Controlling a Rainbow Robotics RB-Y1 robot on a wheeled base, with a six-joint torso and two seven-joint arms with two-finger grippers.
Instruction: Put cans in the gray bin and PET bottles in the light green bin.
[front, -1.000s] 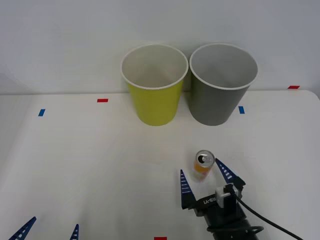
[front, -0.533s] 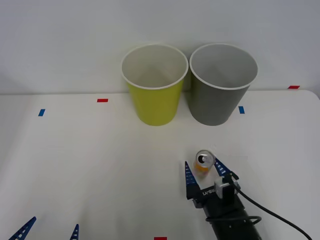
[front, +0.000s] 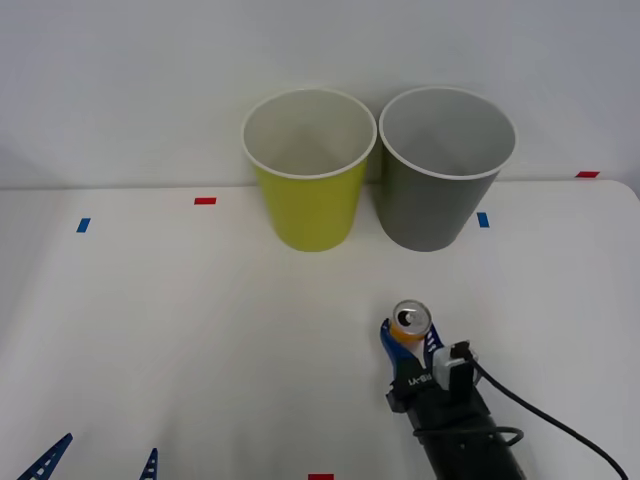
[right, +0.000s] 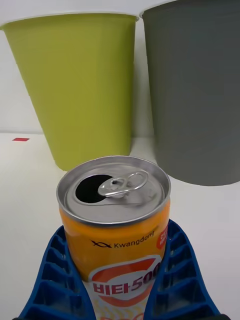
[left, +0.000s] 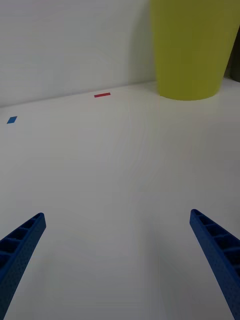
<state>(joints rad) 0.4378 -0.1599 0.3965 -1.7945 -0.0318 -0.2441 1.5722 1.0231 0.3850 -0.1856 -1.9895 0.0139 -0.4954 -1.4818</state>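
Down at the near left corner of the white table (front: 150, 330), the left gripper (front: 98, 465) sits where it was a second ago, its blue fingers (left: 22, 245) spread wide apart over bare tabletop, holding nothing

Further back, against the wall, the light green bin (front: 308, 170) stands upright, and the gray bin (front: 442, 168) stands just to its right, the two rims nearly touching; neither has shifted

The change is on the right. A second ago the right gripper (front: 410, 340) had its fingers splayed on either side of the can (front: 409, 325), with open table showing between finger and label. Half a second ago the gap had narrowed. Now the blue ribbed fingers (right: 52, 270) are pressed against both flanks of the orange can, clamped on it. The can stands upright with its silver top and pull tab facing up, well in front of the gray bin, about where it stood before. It looks to be resting on the table, though from here I can't be sure its base is touching
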